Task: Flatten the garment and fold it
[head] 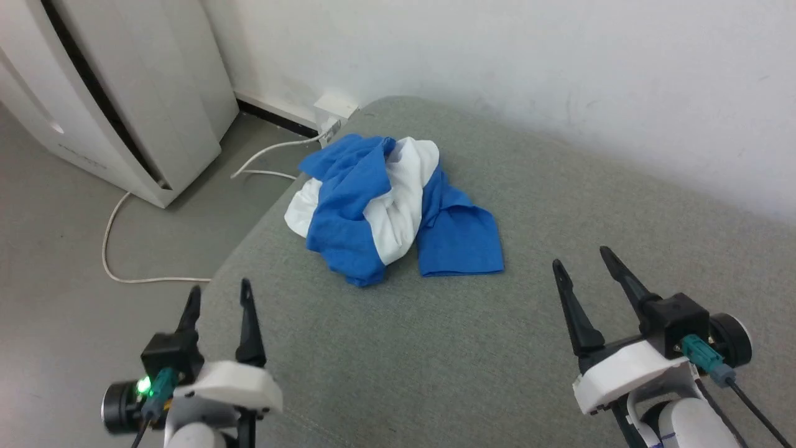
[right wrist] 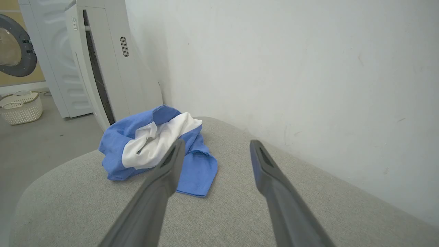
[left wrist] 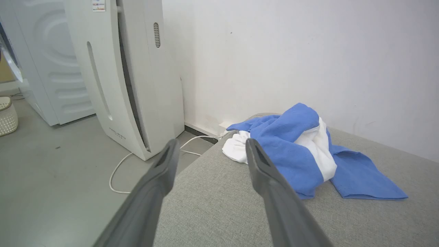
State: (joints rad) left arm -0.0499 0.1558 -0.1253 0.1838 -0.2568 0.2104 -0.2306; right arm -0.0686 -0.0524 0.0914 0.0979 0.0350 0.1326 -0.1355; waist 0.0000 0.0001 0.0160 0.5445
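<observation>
Nothing is done yet tbh: the garment (head: 392, 208) is seen crumpled by the far-left corner of the cushion (head: 497, 348); left gripper (head: 220, 286) and right gripper (head: 580, 257) are held wide, empty.

The right claw (right wrist: 217, 143) rises from the bottom centre, its fingers spread wide with nothing between them. The garment (right wrist: 154, 147) lies crumpled, blue and white, at left centre on the grey fabric table (right wrist: 223, 206). A white wall (right wrist: 308, 68) fills the right. A tall white unit (right wrist: 103, 68) stands upper left, and a basket (right wrist: 20, 108) sits at the left edge.
</observation>
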